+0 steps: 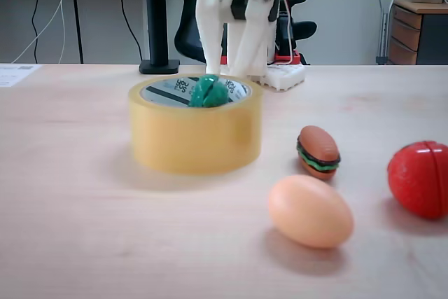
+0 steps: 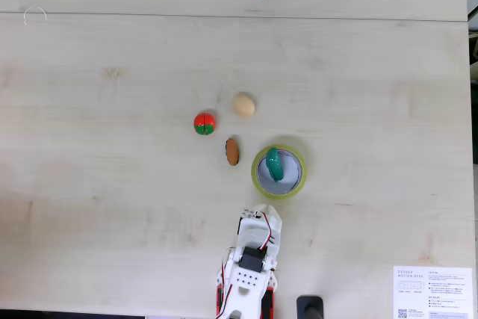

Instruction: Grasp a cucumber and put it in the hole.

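Cucumber (image 2: 274, 164) — one only — stands in the hole (image 2: 287, 173) of the single tape roll (image 1: 196, 138), its tip poking above the rim. Gripper (image 2: 263, 213) (empty, jaws parted) sits behind the roll. Three toys share the tabletop (image 2: 112, 184) — egg (image 1: 310, 211), burger (image 1: 318, 150), tomato (image 1: 420, 178).

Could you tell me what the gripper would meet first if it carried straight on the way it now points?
Probably the tape roll: in a fixed view the gripper points at its near rim, the cucumber just beyond.
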### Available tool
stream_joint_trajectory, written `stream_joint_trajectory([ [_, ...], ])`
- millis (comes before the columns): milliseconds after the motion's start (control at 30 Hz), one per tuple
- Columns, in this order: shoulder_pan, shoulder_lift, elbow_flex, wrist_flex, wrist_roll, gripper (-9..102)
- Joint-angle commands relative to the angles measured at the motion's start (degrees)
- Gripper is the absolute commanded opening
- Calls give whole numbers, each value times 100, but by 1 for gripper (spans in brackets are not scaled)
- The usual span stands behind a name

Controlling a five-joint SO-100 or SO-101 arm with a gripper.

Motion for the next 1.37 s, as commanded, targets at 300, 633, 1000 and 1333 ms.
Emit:
stream_joint_trajectory([
  [300, -35, 18, 149, 26, -44, 0],
  [633, -26, 18, 149, 26, -53, 0],
  [1000, -26, 18, 149, 18, -62, 0],
  [1333, -26, 18, 272, -97, -62, 0],
])
